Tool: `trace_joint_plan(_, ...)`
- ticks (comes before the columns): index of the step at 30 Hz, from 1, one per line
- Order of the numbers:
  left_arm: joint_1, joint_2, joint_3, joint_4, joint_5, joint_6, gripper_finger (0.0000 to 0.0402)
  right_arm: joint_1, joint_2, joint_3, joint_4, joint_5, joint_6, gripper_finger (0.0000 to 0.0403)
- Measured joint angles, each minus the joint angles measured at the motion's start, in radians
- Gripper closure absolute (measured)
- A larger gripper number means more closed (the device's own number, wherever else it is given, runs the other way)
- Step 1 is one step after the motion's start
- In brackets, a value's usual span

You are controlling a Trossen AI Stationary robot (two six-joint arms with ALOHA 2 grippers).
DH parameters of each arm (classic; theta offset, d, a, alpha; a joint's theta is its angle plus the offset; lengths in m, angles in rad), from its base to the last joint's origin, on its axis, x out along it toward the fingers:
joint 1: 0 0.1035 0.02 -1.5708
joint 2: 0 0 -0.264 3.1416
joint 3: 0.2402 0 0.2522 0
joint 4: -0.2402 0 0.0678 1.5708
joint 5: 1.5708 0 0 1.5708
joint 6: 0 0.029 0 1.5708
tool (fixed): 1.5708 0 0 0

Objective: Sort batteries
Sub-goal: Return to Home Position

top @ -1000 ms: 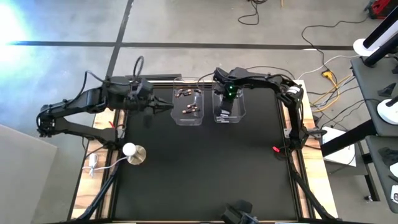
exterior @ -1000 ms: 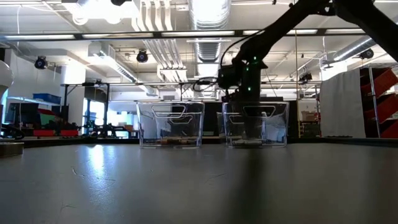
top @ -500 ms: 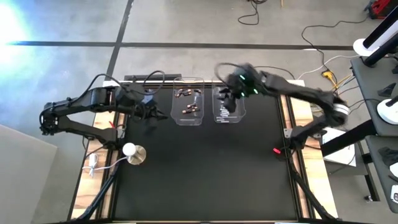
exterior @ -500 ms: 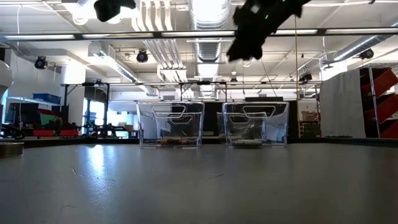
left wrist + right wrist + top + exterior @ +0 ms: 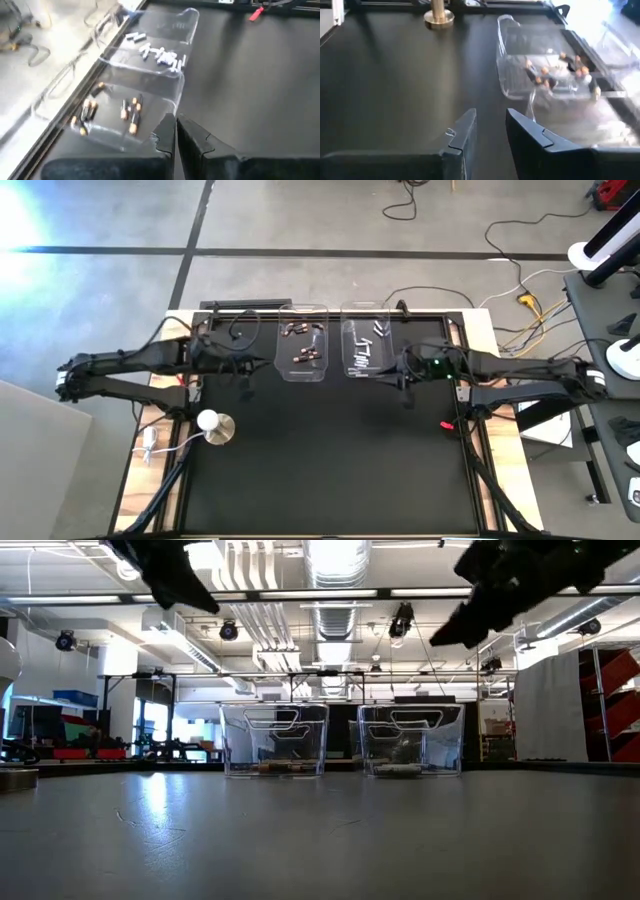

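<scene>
Two clear bins stand side by side at the table's far middle. The left bin (image 5: 302, 345) holds dark, copper-tipped batteries (image 5: 131, 111). The right bin (image 5: 367, 348) holds silvery batteries (image 5: 161, 55). My left gripper (image 5: 247, 370) hovers shut just left of the left bin, high above the table (image 5: 195, 600), with nothing in it. My right gripper (image 5: 398, 375) hovers just right of and nearer than the right bin (image 5: 447, 637). In the right wrist view its fingers (image 5: 490, 132) stand apart with nothing between them.
A white knob on a round brass base (image 5: 212, 425) stands near the table's left edge. A small red object (image 5: 444, 421) lies near the right edge. The dark tabletop (image 5: 330, 470) lies in front of the bins. Cables and stands lie on the floor beyond the table.
My right gripper has risen from over the right bin and swung back toward the table's right and near side, tipping from pointing down to nearly level. My left gripper has drawn back a little toward the left edge and come down. The bins have stayed put.
</scene>
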Motion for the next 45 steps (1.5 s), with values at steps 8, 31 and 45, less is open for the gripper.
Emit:
trace_joint_plan(8,0.000,-0.093,-0.338,0.517,0.143,0.051,0.0401,0.000,-0.083,-0.165,0.073,-0.041,0.018,0.0323)
trace_joint_plan(31,-0.002,-0.737,-0.687,0.549,0.007,0.006,0.0401,-0.003,-0.366,-0.510,0.572,-0.048,0.055,0.0307)
trace_joint_plan(45,-0.009,-0.923,-0.744,0.480,0.196,0.028,0.0401,-0.003,-0.455,-0.592,0.589,0.004,0.239,0.0318)
